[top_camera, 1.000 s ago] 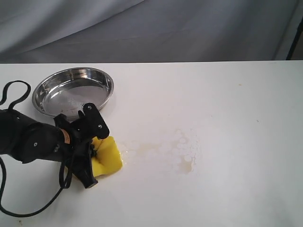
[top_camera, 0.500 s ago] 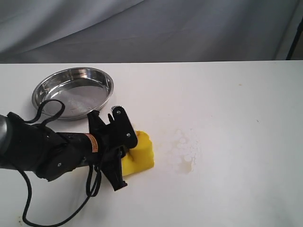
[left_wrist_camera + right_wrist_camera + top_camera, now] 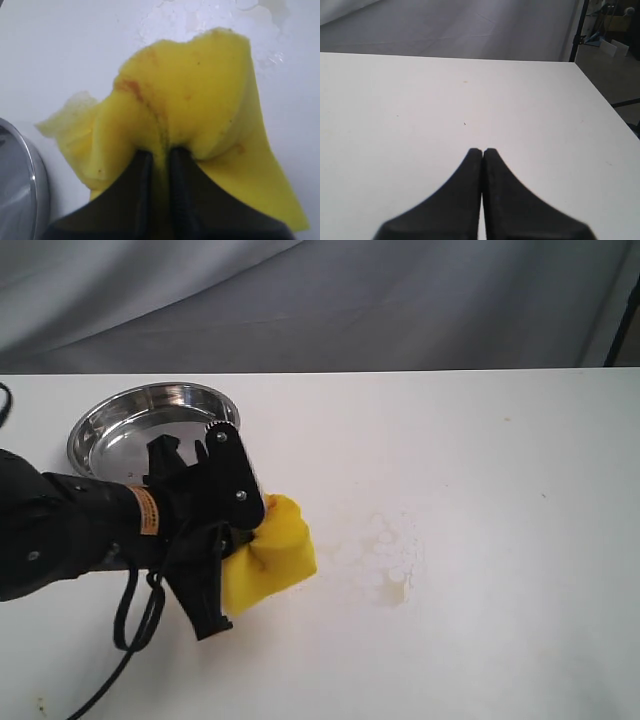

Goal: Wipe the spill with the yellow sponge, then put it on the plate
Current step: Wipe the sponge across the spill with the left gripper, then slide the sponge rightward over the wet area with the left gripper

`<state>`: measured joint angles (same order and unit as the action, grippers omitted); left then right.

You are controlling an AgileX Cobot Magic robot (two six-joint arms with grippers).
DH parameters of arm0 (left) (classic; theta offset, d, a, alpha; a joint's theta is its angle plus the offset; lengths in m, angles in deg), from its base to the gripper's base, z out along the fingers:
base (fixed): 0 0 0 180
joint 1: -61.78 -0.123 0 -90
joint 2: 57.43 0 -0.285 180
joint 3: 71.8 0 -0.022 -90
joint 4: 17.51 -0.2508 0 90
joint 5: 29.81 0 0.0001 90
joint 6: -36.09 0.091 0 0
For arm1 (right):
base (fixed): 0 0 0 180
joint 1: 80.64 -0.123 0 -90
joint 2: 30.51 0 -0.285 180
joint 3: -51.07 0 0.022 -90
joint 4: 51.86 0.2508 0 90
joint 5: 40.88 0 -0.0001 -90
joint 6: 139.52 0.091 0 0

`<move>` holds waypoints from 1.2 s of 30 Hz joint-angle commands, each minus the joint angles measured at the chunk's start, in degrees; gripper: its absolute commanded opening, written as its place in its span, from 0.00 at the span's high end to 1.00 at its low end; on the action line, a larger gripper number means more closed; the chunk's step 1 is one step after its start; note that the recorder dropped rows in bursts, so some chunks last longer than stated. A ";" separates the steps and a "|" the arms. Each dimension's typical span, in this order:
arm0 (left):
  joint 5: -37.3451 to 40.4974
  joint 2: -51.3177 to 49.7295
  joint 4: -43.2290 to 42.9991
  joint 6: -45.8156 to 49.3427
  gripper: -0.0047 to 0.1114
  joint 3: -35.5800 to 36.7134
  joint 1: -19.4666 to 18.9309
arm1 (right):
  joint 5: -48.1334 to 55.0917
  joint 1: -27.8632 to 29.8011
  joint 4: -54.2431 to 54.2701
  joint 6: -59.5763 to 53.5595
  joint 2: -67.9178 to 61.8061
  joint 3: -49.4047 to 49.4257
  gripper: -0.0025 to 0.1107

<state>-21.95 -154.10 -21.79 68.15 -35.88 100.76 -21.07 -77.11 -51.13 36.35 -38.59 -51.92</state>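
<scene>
Yellow sponge [image 3: 282, 548] nearer the spill [image 3: 390, 562] than before, pinched in left gripper [image 3: 160, 154], plate [image 3: 150, 390] rim close behind, bare table [image 3: 500, 490] beyond.

The left tool [image 3: 256, 535] has carried the sponge [image 3: 285, 552] away from the worktop's [image 3: 480, 460] left edge toward the spill [image 3: 390, 565], whose thin amber end nearest that edge is mostly hidden behind the sponge.
</scene>
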 commanded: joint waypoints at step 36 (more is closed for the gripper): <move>-4.55 -16.49 5.02 3.36 0.96 0.91 4.39 | -0.18 -0.10 0.01 0.03 0.30 0.22 0.98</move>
<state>-25.75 -168.96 -18.83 69.83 -35.65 101.75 -21.07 -77.11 -51.13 36.35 -38.59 -51.92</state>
